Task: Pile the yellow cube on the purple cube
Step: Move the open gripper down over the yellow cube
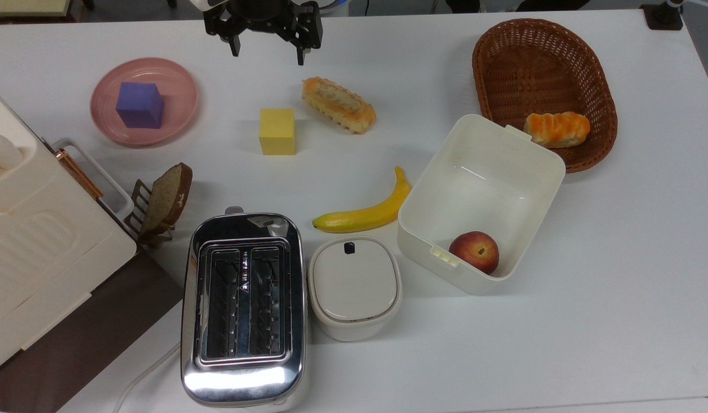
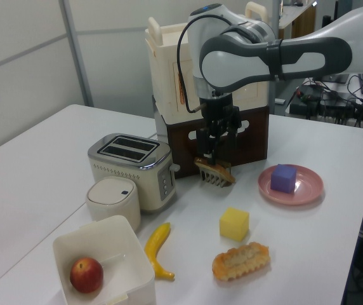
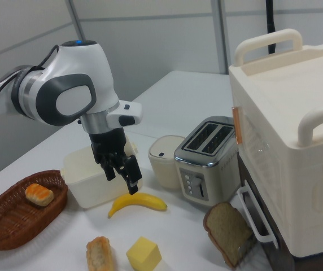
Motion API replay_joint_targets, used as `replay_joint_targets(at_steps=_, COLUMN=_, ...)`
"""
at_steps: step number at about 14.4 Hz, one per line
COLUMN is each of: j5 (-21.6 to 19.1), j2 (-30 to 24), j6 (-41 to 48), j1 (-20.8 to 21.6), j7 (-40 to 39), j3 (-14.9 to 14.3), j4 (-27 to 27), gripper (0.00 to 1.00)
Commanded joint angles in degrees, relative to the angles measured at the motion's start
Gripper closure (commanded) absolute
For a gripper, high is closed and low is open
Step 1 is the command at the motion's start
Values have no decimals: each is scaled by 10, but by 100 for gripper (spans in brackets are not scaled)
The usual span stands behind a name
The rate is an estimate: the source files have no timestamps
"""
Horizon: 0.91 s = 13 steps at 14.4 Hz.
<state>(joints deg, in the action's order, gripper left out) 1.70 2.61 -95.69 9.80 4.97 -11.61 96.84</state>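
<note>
The yellow cube (image 1: 277, 131) (image 2: 234, 223) (image 3: 144, 254) rests on the white table near the middle. Over on the top view's left, the purple cube (image 1: 139, 105) (image 2: 283, 178) sits on a pink plate (image 1: 179, 86) (image 2: 308, 189). My gripper (image 1: 268, 50) (image 2: 210, 154) (image 3: 122, 180) hangs open above the table at the top view's upper edge, with nothing between its fingers. It is apart from both cubes, behind the yellow one and to the right of the plate in the top view.
A crusty pastry (image 1: 338, 105) lies right beside the yellow cube, a banana (image 1: 365, 212) below it. A white box (image 1: 480, 183) holds a peach; a wicker basket (image 1: 532, 63) holds a bun. A toaster (image 1: 243, 304), lidded pot (image 1: 354, 287), bread slice (image 1: 167, 198) and large white appliance (image 1: 38, 241) crowd the front left.
</note>
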Motion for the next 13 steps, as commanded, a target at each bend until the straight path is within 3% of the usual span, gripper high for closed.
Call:
replay_joint_targets(at_steps=1, j5=-9, j2=-3, j6=16, j1=0, j7=1, j3=-1, j4=22, gripper=0)
replay_joint_targets(at_steps=4, j5=-8, j2=1, j6=3, j1=-3, j7=-28, j3=-2, j4=46, gripper=0)
replay_joint_targets(at_steps=9, j5=-5, j2=6, j6=-90, j1=-8, j7=-68, j3=-6, j4=125, gripper=0)
replay_joint_targets(at_steps=13, j5=4, j2=29, j6=-113, j1=-15, j7=-105, j3=-6, j4=142, gripper=0)
